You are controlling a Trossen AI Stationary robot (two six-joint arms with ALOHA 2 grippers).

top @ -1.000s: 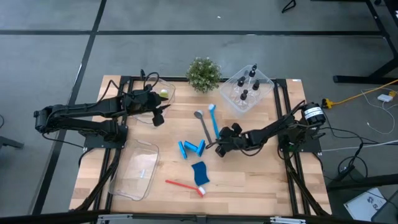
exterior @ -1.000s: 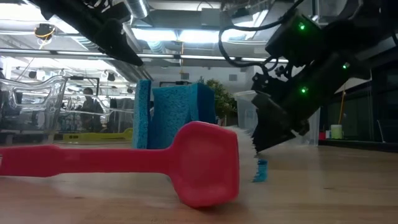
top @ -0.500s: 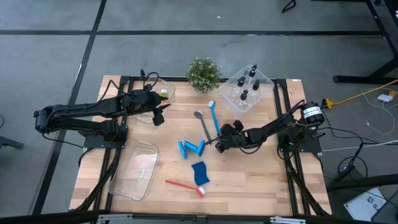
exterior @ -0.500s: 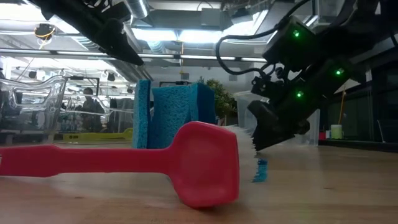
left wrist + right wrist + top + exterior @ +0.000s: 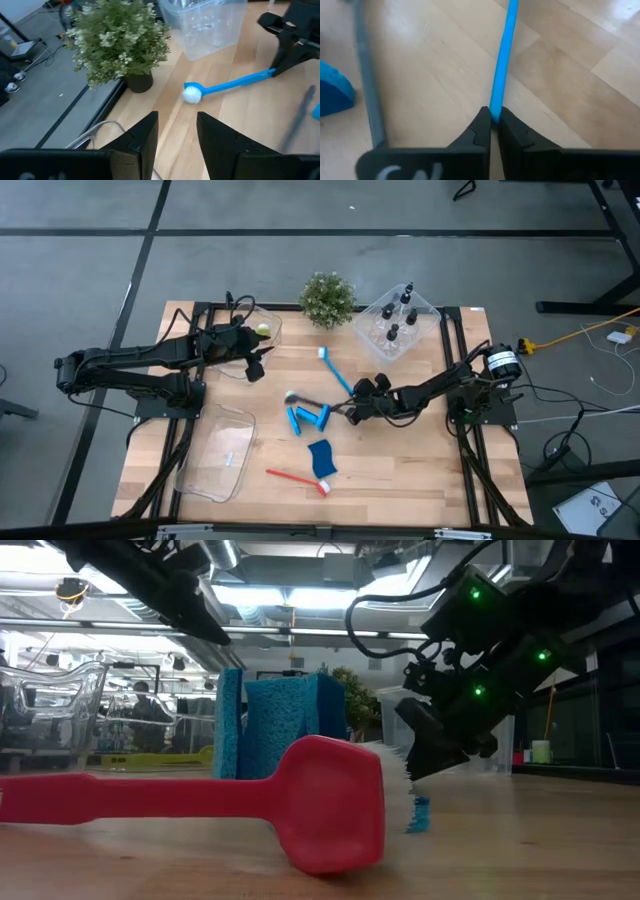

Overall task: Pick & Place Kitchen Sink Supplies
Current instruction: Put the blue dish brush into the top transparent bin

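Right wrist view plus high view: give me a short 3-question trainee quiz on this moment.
1. True or false: the right hand is shut on the blue brush.
2. Which container holds the black-capped bottles? A) clear bin beside the plant B) bin near the table's front left
3. Fill in: the left hand is ____.

Key: 1 true; 2 A; 3 open.

Past the left end effector (image 5: 177, 137), whose two dark fingers stand apart, a blue brush (image 5: 227, 85) is seen lying on the wooden surface (image 5: 240, 115). A potted plant (image 5: 120, 42) and a clear bin (image 5: 207, 25) stand beyond, and the right end effector (image 5: 282, 62) is closed on the brush's handle end.
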